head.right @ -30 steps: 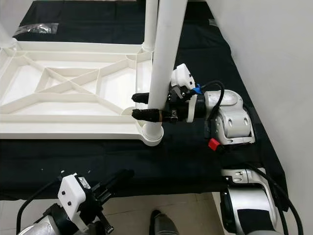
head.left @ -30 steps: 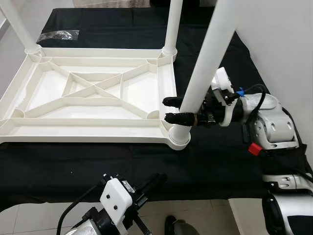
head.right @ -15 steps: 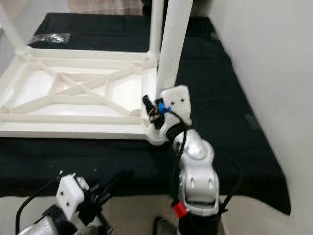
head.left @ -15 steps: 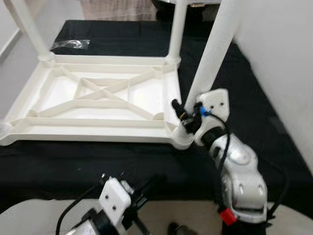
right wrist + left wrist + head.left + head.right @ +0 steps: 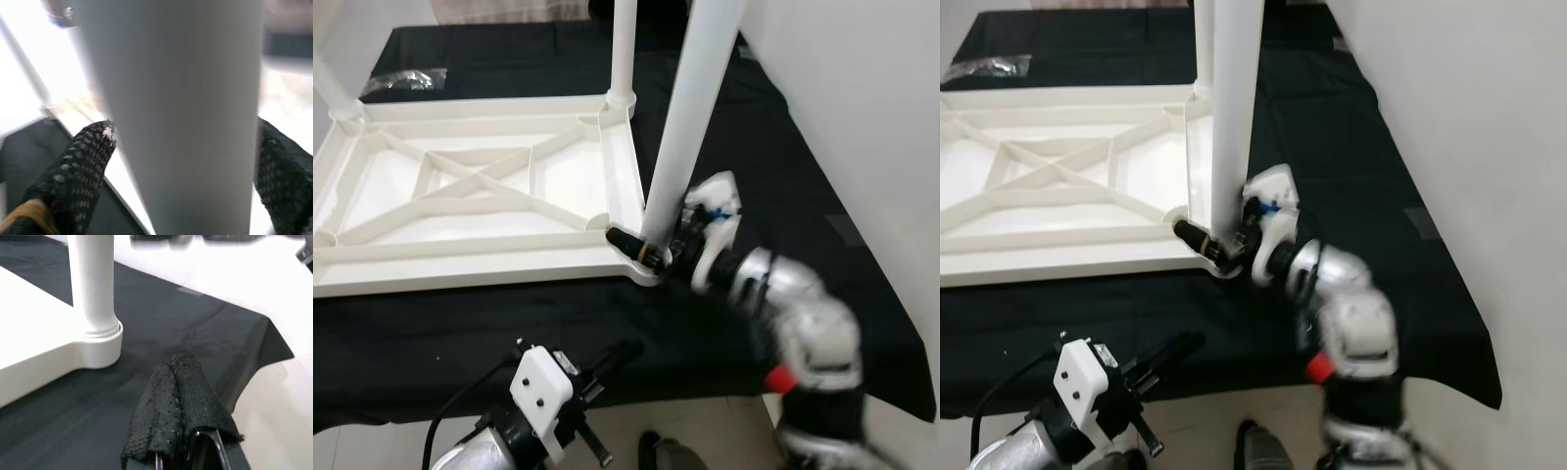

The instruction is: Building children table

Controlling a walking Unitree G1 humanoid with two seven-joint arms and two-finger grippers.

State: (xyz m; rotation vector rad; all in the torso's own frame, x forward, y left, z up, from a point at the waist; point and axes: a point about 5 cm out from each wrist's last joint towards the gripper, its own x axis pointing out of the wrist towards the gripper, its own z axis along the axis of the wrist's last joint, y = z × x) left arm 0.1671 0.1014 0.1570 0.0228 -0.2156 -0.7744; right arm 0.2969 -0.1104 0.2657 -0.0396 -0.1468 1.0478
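A white plastic children's table point(image 5: 480, 196) lies upside down on a black cloth point(image 5: 783, 176), ribbed underside up. Three round white legs stand in its corner sockets. At 4 o'clock, the right hand point(image 5: 651, 247) clamps the near leg point(image 5: 690, 117) just above its socket. The left hand point(image 5: 178, 396), fingers pressed together, hovers at 6 o'clock.

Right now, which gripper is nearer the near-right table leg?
Right. The right gripper straddles the table leg near its base; the left gripper hangs below the tabletop edge, apart.
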